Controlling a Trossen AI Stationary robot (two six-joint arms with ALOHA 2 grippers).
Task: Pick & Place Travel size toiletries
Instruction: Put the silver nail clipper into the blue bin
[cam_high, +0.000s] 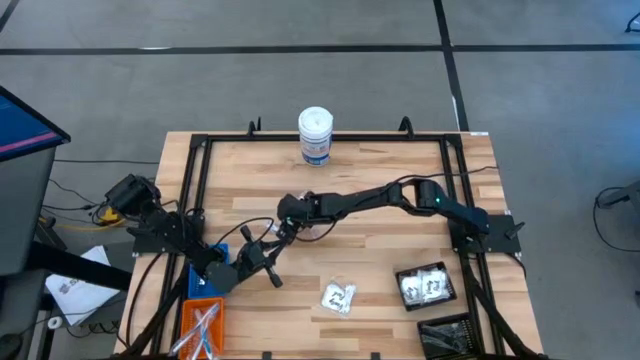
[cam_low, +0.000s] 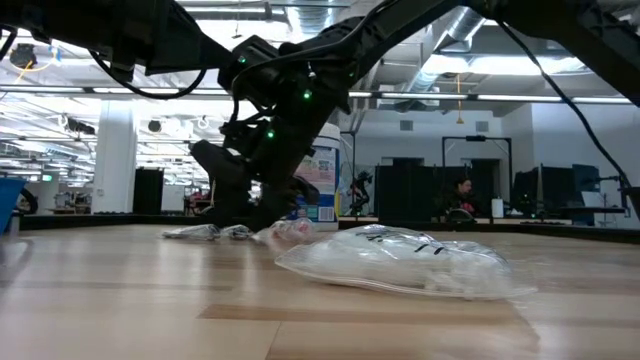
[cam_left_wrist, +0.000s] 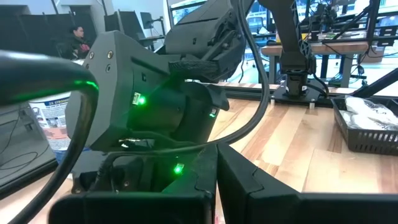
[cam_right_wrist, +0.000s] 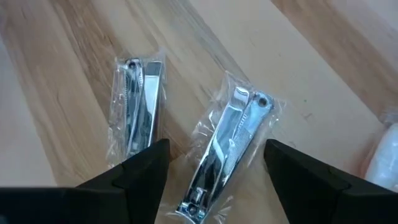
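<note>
My right gripper (cam_right_wrist: 217, 171) is open and points down at the table's middle (cam_high: 290, 224). Its two fingers stand on either side of a silver nail clipper in a clear wrapper (cam_right_wrist: 227, 146), which lies flat on the wood. A second wrapped clipper (cam_right_wrist: 137, 106) lies beside it, just outside one finger. In the low view the wrapped pieces (cam_low: 205, 232) lie at the foot of that gripper (cam_low: 250, 205). A clear crinkly packet with white contents (cam_high: 338, 297) lies nearer the near edge (cam_low: 400, 262). My left gripper (cam_high: 268, 268) is shut and hovers just left of the right one (cam_left_wrist: 216, 186).
A tall white canister with a blue label (cam_high: 315, 135) stands at the far edge. A blue bin (cam_high: 205, 278) and an orange bin (cam_high: 200, 325) sit near left. Two black bins (cam_high: 425, 285) (cam_high: 447, 335) sit near right, one with white packets. A black frame (cam_high: 195, 190) borders the table.
</note>
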